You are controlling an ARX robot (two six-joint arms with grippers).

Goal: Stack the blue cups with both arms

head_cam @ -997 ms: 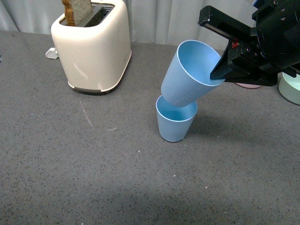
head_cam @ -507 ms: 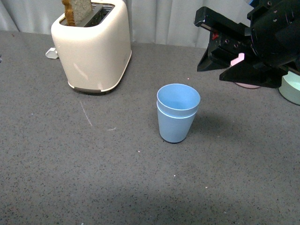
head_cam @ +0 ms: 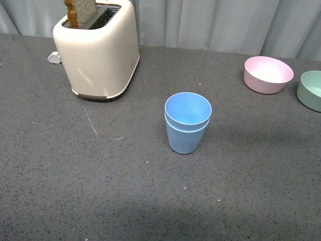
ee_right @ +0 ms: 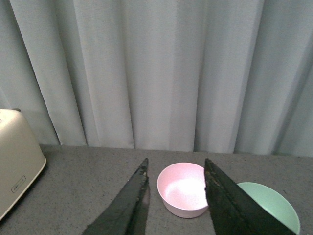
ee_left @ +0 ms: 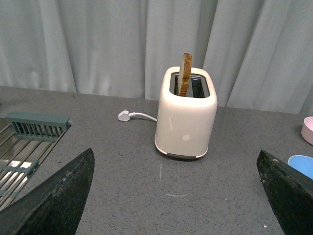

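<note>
The two blue cups (head_cam: 187,123) now sit one inside the other, standing up straight on the grey bench (head_cam: 150,201). Only a thin band of the inner cup's rim shows above the outer one, so it went in nice and deep. That looks like the job is done.

No arm shows in the front view. Both arms are lifted away from the cups, so nothing can bump the stack.

The right tool (ee_right: 176,200) has its two black fingers a little way apart, and nothing is between them. It looks past its tips at the pink bowl (ee_right: 188,190), with the green bowl (ee_right: 268,205) just beside that one. The cup stack does not show in this view, so it must be somewhere off to the side of this tool. A corner of the toaster (ee_right: 17,161) peeks in at the edge.

The left tool (ee_left: 176,196) has its fingers spread very wide, and it holds nothing too. Straight out in front of it stands the cream toaster (ee_left: 187,120) with a slice of toast (ee_left: 186,73) sticking up. A white plug (ee_left: 124,115) lies on the bench beside the toaster. A bit of blue cup rim (ee_left: 301,165) shows near one of its fingers. A grey rack (ee_left: 29,134) sits near the other finger.

I think the only thing left is for the arms to rest.
</note>
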